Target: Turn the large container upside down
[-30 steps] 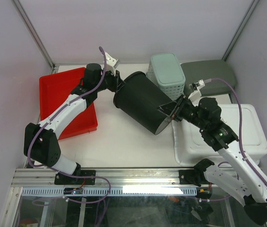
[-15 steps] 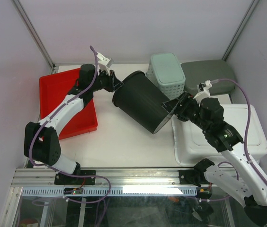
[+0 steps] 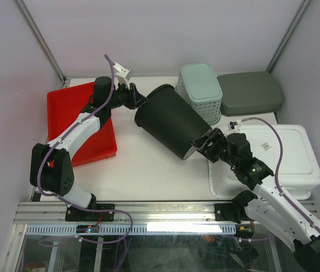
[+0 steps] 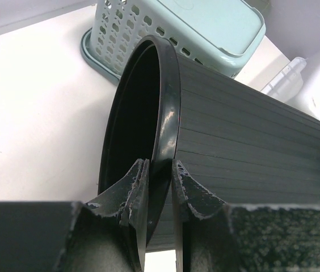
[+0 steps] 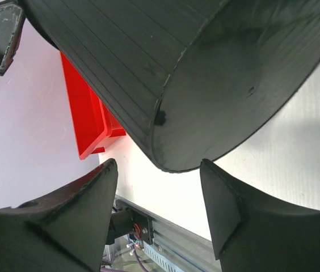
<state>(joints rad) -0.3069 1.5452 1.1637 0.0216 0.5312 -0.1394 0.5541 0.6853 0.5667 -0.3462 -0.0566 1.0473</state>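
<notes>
Since before, our right gripper [image 3: 205, 145] has slid toward 5 o'clock, jaws wide, off the tilted bin [image 3: 168, 122]; left gripper [image 3: 138, 100] pinches its rim. We judge inversion half done.

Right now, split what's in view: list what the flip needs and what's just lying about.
Job: black container, left gripper clamped on its rim, right gripper open by its base.
Lying about: red tray, mint basket, grey box, white box.
</notes>
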